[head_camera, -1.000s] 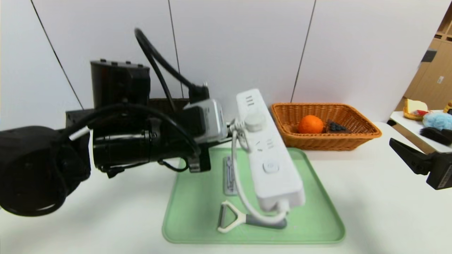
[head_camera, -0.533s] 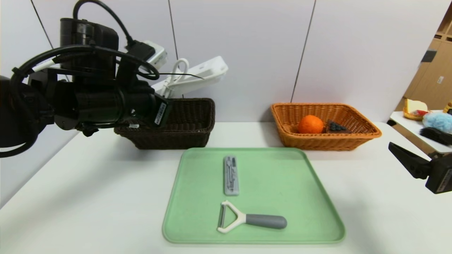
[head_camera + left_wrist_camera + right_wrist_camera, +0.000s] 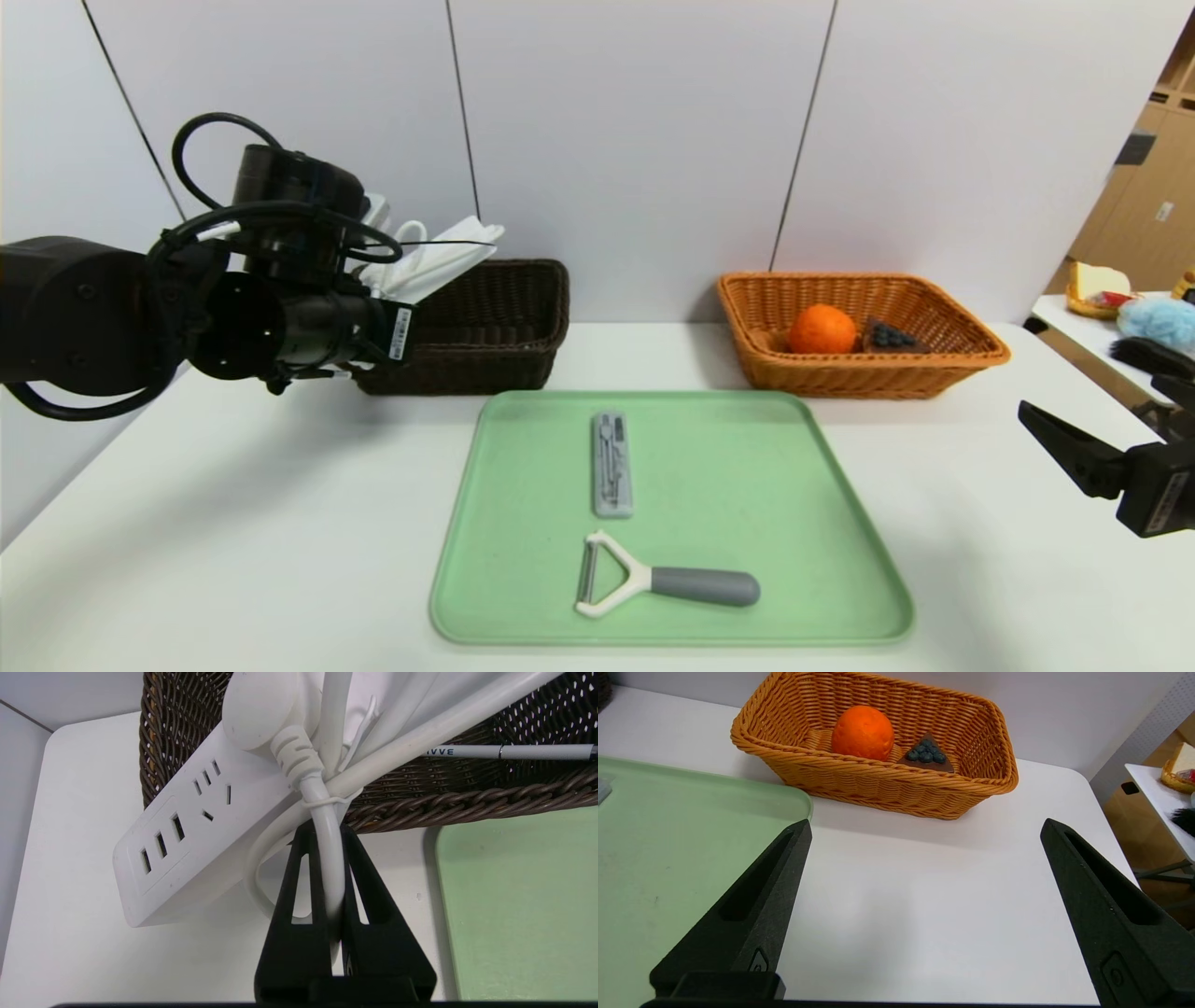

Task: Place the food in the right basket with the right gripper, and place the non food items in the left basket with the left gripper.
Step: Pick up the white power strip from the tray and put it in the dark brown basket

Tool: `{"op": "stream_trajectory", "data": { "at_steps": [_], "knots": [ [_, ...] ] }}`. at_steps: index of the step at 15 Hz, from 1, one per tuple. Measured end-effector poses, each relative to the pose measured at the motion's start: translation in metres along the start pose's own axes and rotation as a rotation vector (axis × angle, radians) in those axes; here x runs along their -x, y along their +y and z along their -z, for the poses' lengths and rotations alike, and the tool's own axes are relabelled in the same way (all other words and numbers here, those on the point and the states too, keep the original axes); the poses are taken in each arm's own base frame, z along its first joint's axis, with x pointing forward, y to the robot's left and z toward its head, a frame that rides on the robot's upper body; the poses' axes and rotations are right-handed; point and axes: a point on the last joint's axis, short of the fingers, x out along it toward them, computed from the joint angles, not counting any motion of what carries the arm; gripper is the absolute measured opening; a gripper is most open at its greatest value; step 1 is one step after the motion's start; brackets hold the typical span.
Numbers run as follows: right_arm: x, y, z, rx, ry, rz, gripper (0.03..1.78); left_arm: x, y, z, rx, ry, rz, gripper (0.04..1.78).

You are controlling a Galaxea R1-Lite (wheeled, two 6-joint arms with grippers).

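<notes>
My left gripper [image 3: 325,828] is shut on the white cord of the power strip [image 3: 196,826]. It holds the strip [image 3: 434,261] over the near left rim of the dark brown left basket [image 3: 485,327]. A white pen [image 3: 509,752] lies inside that basket [image 3: 467,800]. The grey case [image 3: 611,464] and the white Y-peeler [image 3: 653,585] lie on the green tray [image 3: 794,523]. The orange [image 3: 822,329] and cake slice [image 3: 892,336] sit in the orange-tan right basket [image 3: 934,373]; they also show in the right wrist view, orange [image 3: 862,732] and cake [image 3: 927,757]. My right gripper [image 3: 924,828] is open and empty at the table's right side.
A side table [image 3: 1083,327] with a bowl and plush things stands at the far right. The white wall runs close behind both baskets. The tray's corner [image 3: 691,826] lies beside my right gripper.
My left arm has swung the power strip from above the tray to the left and lowered it toward the dark basket. The right gripper has barely moved.
</notes>
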Motion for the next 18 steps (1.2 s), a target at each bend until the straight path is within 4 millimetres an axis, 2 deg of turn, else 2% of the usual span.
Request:
{"op": "stream_trajectory", "data": {
  "at_steps": [10, 18],
  "knots": [
    [0.0, 0.001, 0.004, -0.004, 0.017, -0.003, 1.69, -0.004, 0.0, -0.012, -0.346, -0.122, 0.086, 0.14],
    [0.0, 0.001, 0.005, -0.004, 0.021, -0.007, 1.69, -0.044, 0.008, -0.023, -0.417, -0.121, 0.094, 0.14]
  ]
}}
